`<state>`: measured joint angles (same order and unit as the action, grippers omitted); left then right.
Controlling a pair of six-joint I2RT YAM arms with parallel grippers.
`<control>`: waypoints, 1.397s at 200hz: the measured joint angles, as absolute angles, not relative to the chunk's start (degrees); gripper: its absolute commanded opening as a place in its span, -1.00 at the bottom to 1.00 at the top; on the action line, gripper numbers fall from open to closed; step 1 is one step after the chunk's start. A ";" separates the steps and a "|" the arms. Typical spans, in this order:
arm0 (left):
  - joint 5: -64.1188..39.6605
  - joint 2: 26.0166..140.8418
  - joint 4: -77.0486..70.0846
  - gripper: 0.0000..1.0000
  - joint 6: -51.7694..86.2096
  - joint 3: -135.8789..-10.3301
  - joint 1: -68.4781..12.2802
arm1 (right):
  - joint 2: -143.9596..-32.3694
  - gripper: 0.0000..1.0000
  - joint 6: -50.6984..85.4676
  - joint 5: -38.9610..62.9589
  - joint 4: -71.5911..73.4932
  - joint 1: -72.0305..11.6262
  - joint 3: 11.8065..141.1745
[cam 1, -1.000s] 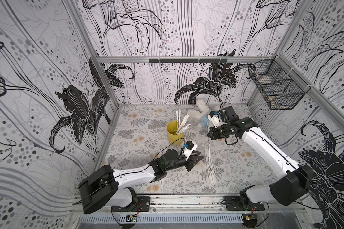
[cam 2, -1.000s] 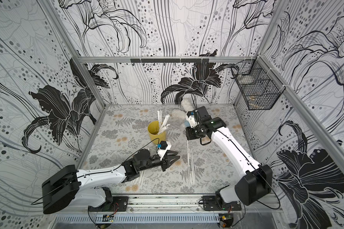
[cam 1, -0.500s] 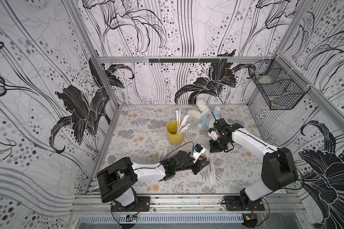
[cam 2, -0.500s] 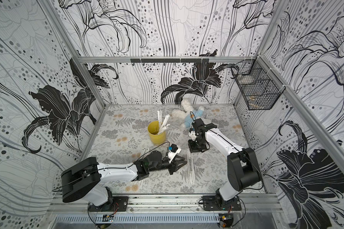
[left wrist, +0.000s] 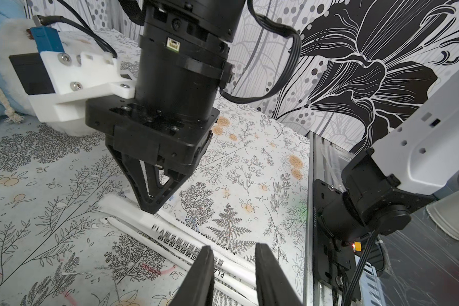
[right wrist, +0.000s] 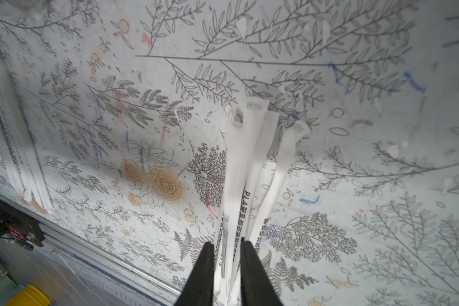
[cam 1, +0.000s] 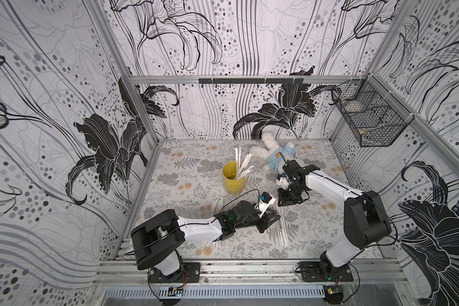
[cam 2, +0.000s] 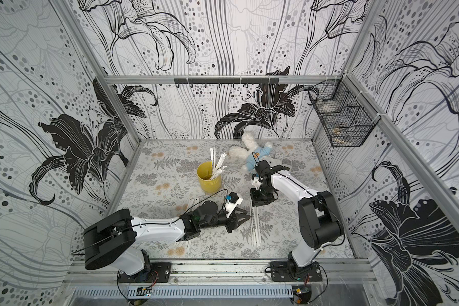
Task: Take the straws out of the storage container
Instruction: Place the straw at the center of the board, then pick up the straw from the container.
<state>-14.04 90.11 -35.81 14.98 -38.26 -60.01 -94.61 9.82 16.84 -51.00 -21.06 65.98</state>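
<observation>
Straws (cam 1: 243, 165) in the storage container (cam 1: 233, 182) at mid-table (cam 1: 186, 169), teddy (cam 1: 274, 156) behind to its right, loose straws (cam 1: 282, 230) nearer.

Our left gripper (left wrist: 233, 250) lies low, jaws apart; our right gripper (right wrist: 227, 245) points down, jaws seemingly barely parted.

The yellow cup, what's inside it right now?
Several white paper-wrapped straws stand in the yellow cup, leaning over its rim. Their lower ends are hidden below its wall.

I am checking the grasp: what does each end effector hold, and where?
Left end effector: nothing, open. Right end effector: straws lie between its jaws near one end; grip cannot be told.
</observation>
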 measured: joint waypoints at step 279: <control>-2.57 69.82 -18.70 -0.42 7.22 -40.80 -40.88 | -72.60 -0.12 9.93 16.32 -20.53 -32.49 67.94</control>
<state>-2.57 69.82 -18.70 7.22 -40.80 -40.88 -72.60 9.93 16.32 -20.53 -32.49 67.94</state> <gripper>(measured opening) 0.291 0.440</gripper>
